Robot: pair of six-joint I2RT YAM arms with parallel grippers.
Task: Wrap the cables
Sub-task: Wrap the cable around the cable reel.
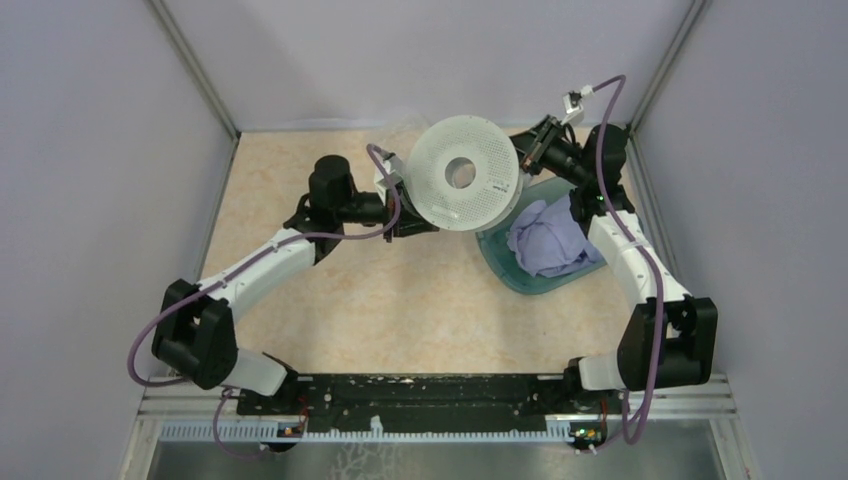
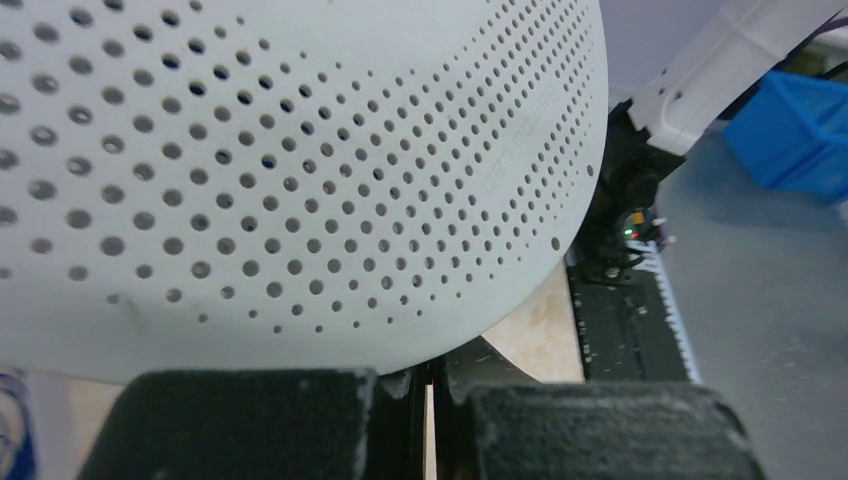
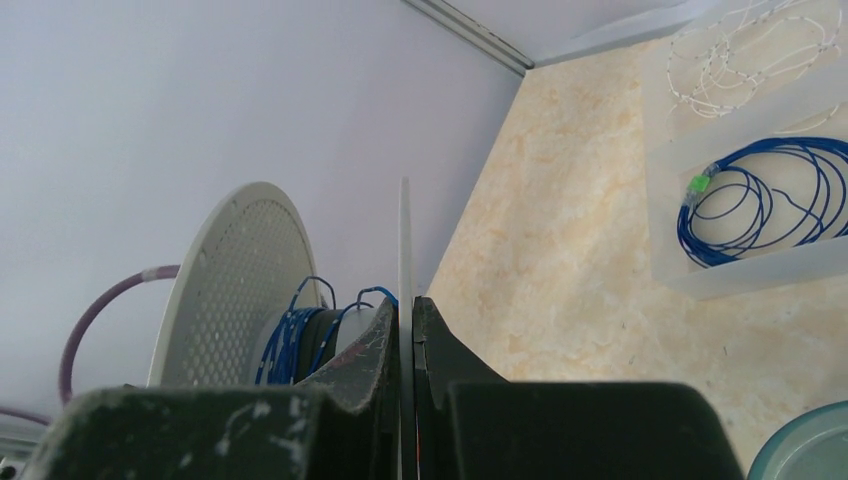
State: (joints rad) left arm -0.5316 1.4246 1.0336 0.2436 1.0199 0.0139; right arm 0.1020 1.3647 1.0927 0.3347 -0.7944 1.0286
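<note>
The pale grey perforated spool (image 1: 465, 172) is held up above the table at the back. My right gripper (image 1: 527, 150) is shut on the thin edge of one flange (image 3: 404, 230), which stands between its jaws in the right wrist view (image 3: 405, 305). The hub carries blue wire turns (image 3: 285, 340) and a dark band (image 3: 312, 335) that may be the dark grey cable; a few single blue strands can be made out. My left gripper (image 1: 405, 218) sits under the spool's left edge, its jaws (image 2: 432, 370) shut to a thin slit below the flange face (image 2: 300, 150). Loose loops of blue wire stand off the hub.
A teal dish (image 1: 500, 262) with a lilac cloth (image 1: 548, 240) lies under the right arm. A clear tray (image 3: 670, 150) holds a coiled blue wire with a green end (image 3: 760, 200) and a white wire (image 3: 750, 45). Grey walls enclose the table.
</note>
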